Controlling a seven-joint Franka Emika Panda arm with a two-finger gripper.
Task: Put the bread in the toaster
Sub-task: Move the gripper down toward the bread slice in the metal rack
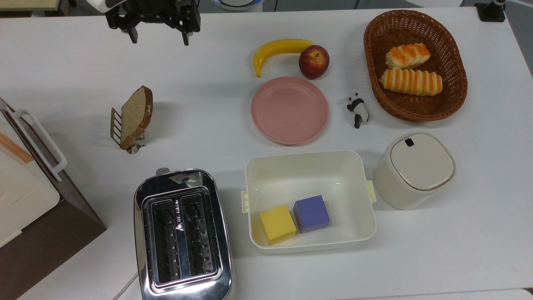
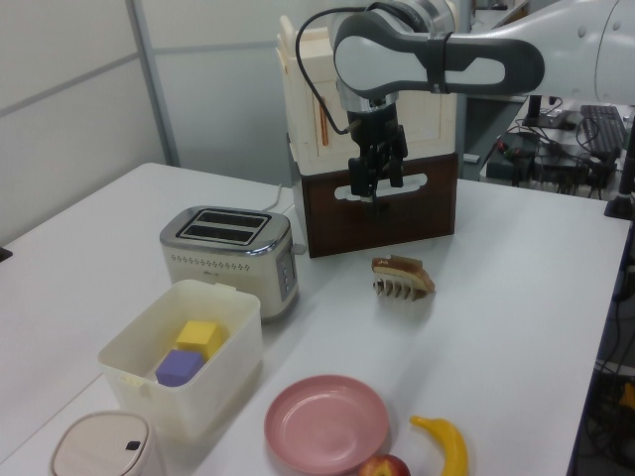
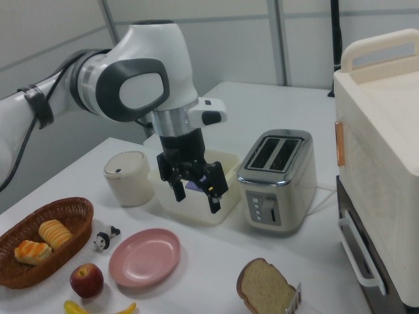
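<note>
Claw empty, fingers spread apart, raised above the surface well apart from the toaster; bread leans upright in a small wire rack between claw and toaster, untouched.

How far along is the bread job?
Nothing is done yet: the bread leans in its wire rack and both slots of the toaster are empty. The gripper is open, holds nothing and hangs above the table, away from the bread. Reaching, grasping, carrying and inserting all remain.
</note>
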